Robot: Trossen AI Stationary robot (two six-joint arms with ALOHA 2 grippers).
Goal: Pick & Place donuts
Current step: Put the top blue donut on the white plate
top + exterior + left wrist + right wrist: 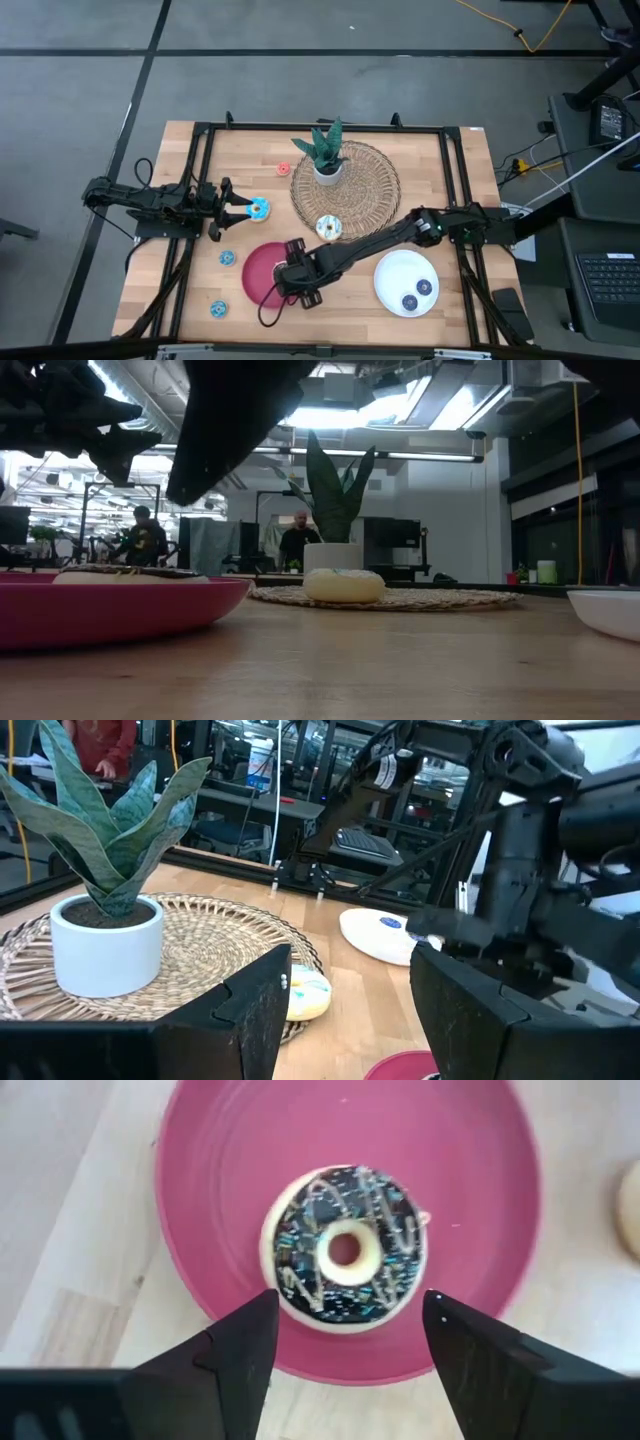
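Observation:
The brown chocolate donut (345, 1250) lies flat in the red plate (258, 272). My right gripper (350, 1330) hangs open above it, one finger to each side, touching nothing. My left gripper (236, 209) is open near the table's left side. The light-blue donut (259, 209) lies on the table just off its fingertips and does not show in the left wrist view. The cream-white donut (329, 228) rests on the woven mat (370, 185). Small donuts: a red one (284, 169), a blue one (228, 259) and a teal one (218, 309) on the table, and two blue ones (416, 294) on the white plate (395, 272).
A potted plant (327, 155) stands on the far part of the woven mat. The right arm (400, 235) reaches across the table's middle between the mat and the white plate. A dark frame runs along the table's edges. People (300, 540) are in the room behind.

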